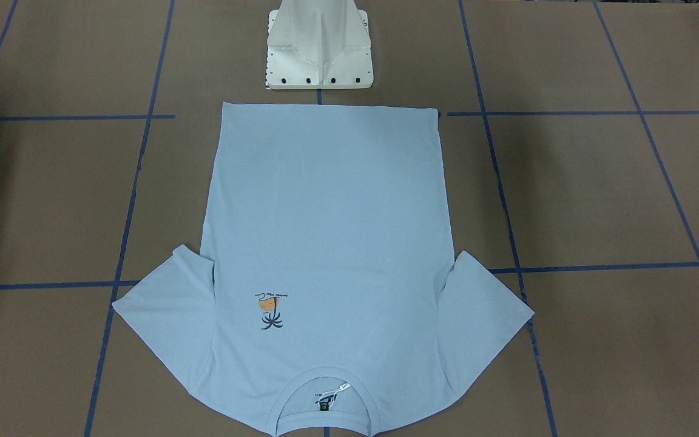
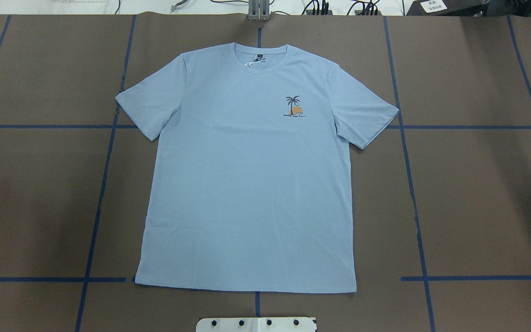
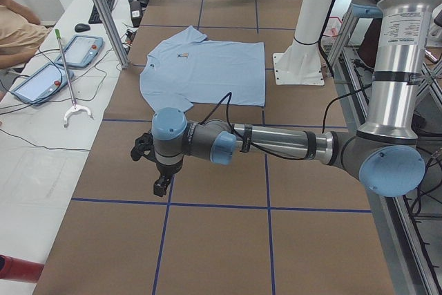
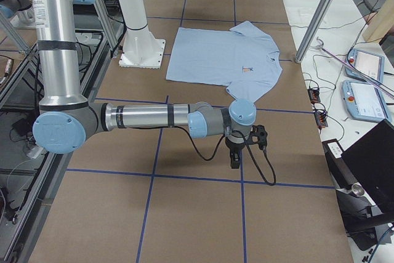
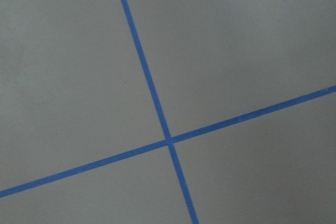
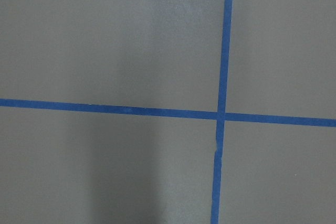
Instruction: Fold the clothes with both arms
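The clothes are one light blue T-shirt (image 2: 247, 184) lying flat and face up in the middle of the brown table, collar (image 2: 261, 50) at the far side from the robot's base and hem near it. Its orange-and-black chest print (image 2: 293, 108) and dark neck label (image 1: 325, 402) show. Both sleeves are spread out. In the exterior left view my left gripper (image 3: 161, 186) hangs over bare table well away from the T-shirt (image 3: 207, 67). My right gripper (image 4: 234, 159) hangs likewise clear of the T-shirt (image 4: 221, 60). I cannot tell whether either is open or shut. Both wrist views show only table.
The white pedestal base (image 1: 319, 54) stands just behind the hem. Blue tape lines (image 2: 104, 184) grid the table. A side table holds two teach pendants (image 3: 83, 50) and a grabber stick (image 3: 67, 74); a person's arm (image 3: 14, 25) shows at its edge. Metal posts (image 3: 103, 12) flank the table.
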`<control>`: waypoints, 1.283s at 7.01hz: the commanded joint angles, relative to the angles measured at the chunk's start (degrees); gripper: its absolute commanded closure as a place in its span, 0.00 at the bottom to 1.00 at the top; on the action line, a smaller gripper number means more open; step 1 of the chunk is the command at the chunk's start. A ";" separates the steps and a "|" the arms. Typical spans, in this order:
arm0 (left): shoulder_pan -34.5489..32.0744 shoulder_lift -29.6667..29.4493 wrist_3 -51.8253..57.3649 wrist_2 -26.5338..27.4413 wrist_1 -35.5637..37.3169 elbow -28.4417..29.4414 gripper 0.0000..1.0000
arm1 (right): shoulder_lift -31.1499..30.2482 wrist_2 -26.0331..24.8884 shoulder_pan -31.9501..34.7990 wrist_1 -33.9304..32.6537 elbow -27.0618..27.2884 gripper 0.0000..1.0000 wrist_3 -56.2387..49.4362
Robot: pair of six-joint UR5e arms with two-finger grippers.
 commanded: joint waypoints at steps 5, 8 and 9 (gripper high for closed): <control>0.07 2.68 -0.30 0.03 0.26 -3.63 0.00 | -0.56 3.04 -0.09 0.39 -1.57 0.00 -0.06; 0.07 2.85 -0.04 -0.84 -1.49 -3.11 0.00 | -0.39 7.63 -2.00 7.14 -1.85 0.00 0.55; 0.07 3.12 -0.38 -0.85 -2.10 -3.71 0.00 | -0.56 7.63 -3.24 10.03 -1.76 0.00 2.29</control>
